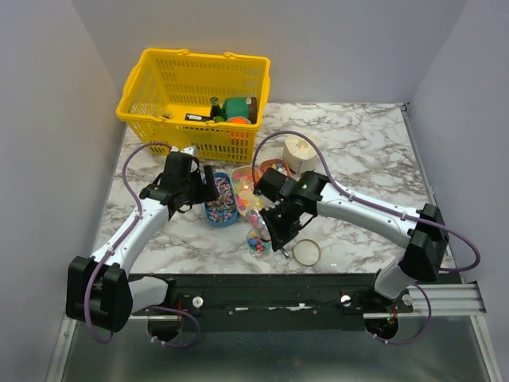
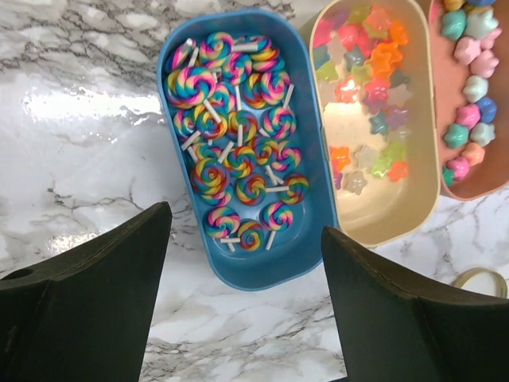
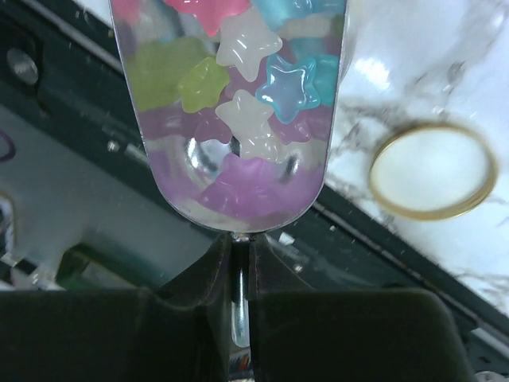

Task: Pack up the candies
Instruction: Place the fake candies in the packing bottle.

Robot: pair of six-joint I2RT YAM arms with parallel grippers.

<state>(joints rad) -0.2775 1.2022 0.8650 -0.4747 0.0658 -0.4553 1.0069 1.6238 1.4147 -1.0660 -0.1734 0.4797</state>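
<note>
The candies lie in three oval trays: swirl lollipops in the blue tray (image 2: 306, 239), stars in the cream tray (image 2: 398, 215), and stars in the pink tray (image 2: 457, 103). My left gripper (image 2: 245, 224) is open and empty, hovering over the near end of the blue tray; it also shows in the top view (image 1: 208, 189). My right gripper (image 3: 241, 243) is shut on the thin metal handle of a clear scoop (image 3: 199, 179). The scoop is loaded with star candies (image 3: 282, 87). In the top view the right gripper (image 1: 274, 231) holds it just in front of the trays.
A gold round lid (image 3: 433, 169) lies on the marble right of the scoop, near the black front rail. A cream cylindrical container (image 1: 300, 153) stands behind the pink tray. A yellow basket (image 1: 195, 99) with goods sits at the back left.
</note>
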